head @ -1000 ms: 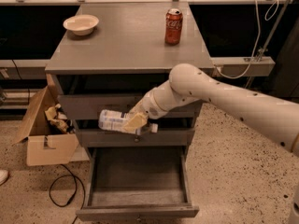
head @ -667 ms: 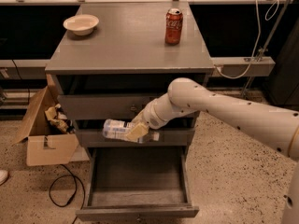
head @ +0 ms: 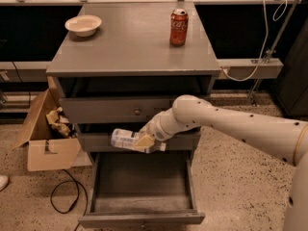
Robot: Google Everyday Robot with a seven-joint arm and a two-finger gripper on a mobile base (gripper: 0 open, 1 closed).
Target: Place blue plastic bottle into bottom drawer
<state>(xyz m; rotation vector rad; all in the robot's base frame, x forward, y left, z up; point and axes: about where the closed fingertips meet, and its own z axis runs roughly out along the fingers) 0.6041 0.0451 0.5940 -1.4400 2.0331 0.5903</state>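
The blue plastic bottle [head: 124, 138] lies sideways in my gripper [head: 144, 142], cap end to the right, held in front of the middle drawer. My gripper is shut on the bottle, just above the back of the bottom drawer [head: 98, 186], which is pulled out and open with an empty grey floor. My white arm reaches in from the right. A red soda can [head: 178, 27] stands on the cabinet top.
A white bowl [head: 83, 25] sits at the cabinet top's back left. An open cardboard box [head: 45, 134] with crumpled paper stands on the floor to the left, with a black cable [head: 62, 196] beside it. A white cable hangs at the right.
My gripper has lowered with the bottle, from the level of the upper drawers to just above the open bottom drawer. The arm has followed it down.
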